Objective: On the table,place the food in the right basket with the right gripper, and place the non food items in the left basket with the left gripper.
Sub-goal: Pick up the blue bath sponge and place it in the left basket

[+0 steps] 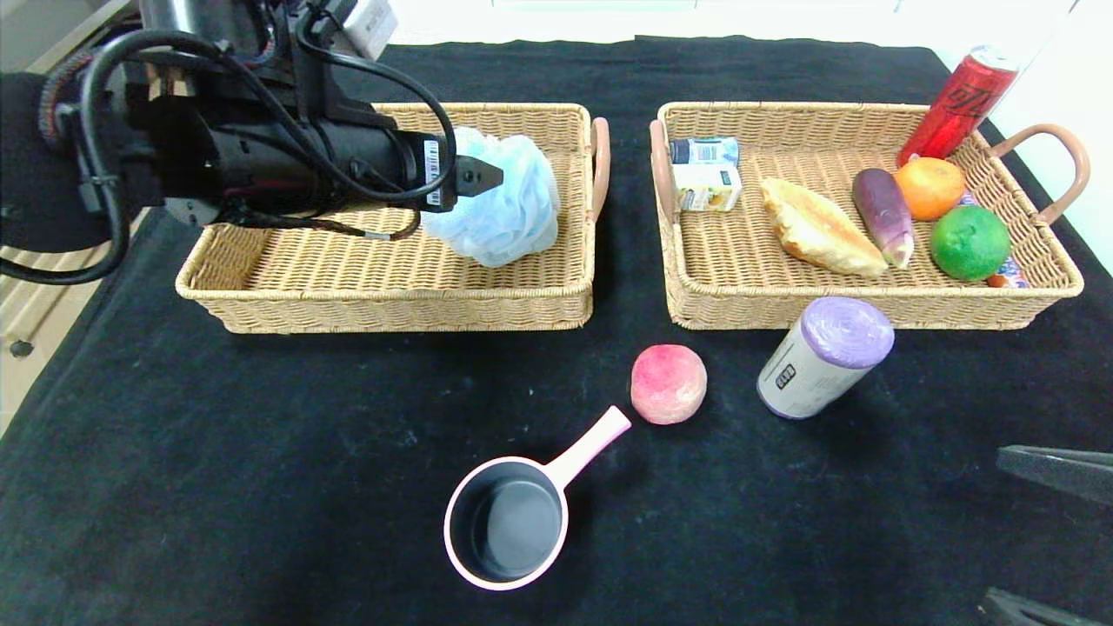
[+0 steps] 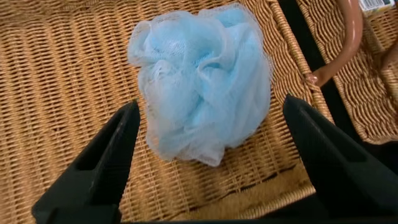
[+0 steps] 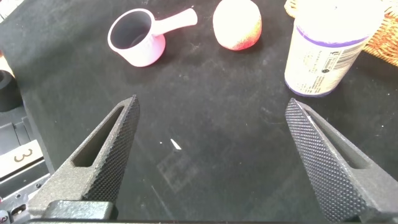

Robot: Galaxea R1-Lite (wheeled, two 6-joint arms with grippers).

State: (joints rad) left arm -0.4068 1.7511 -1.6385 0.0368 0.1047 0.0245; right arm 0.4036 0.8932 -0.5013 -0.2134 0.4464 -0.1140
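Left pincer (image 2: pixel 208 124) astride bath puff (image 2: pixel 202 78)

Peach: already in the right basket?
No, the peach sits on the black table in front of the right basket, beside the pink pan.

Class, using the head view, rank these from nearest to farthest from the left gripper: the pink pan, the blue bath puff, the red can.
1. Bath puff, in the left basket, right at the left gripper.
2. Pink pan, on the table's near middle.
3. Red can, far right corner.
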